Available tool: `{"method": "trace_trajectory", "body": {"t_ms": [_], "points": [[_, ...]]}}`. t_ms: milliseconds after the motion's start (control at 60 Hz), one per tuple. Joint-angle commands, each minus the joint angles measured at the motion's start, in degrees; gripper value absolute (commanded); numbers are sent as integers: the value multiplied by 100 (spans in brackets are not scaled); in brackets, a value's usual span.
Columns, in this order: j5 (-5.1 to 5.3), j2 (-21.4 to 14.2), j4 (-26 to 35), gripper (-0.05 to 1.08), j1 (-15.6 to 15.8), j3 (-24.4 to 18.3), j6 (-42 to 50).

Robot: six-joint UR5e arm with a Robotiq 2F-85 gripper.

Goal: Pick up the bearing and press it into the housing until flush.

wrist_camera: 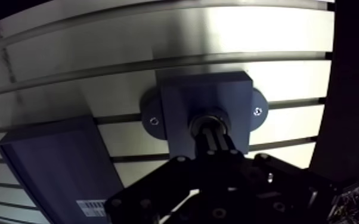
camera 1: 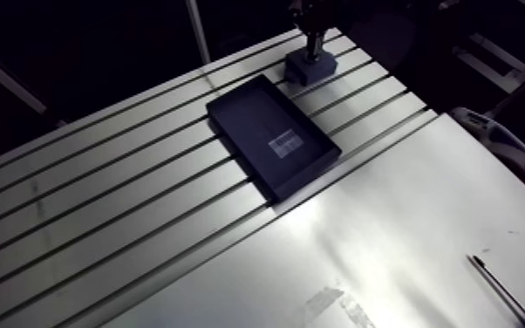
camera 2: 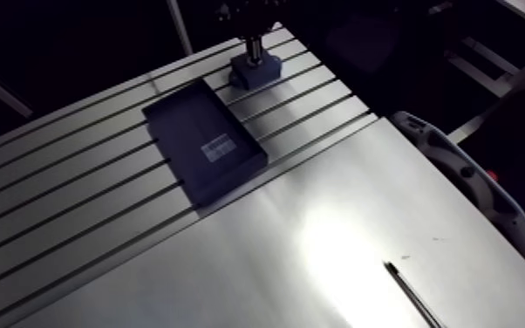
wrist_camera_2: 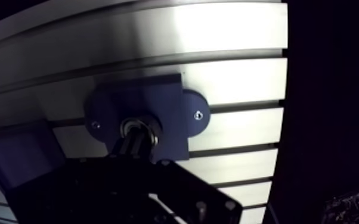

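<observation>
Silvery bearing in blue housing, directly under tips of the pinched-together gripper.

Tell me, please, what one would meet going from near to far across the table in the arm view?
A thin dark rod at the near edge → the dark tray with a white label → the housing, with the gripper down on top of it.
</observation>
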Motion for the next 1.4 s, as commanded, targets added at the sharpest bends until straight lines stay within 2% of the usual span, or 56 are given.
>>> {"method": "trace_trajectory", "body": {"t_ms": [17, 1400], "points": [[0, 11, -2, 108, 8, 2, 0], [0, 28, -37, 108, 0, 12, 0]]}}
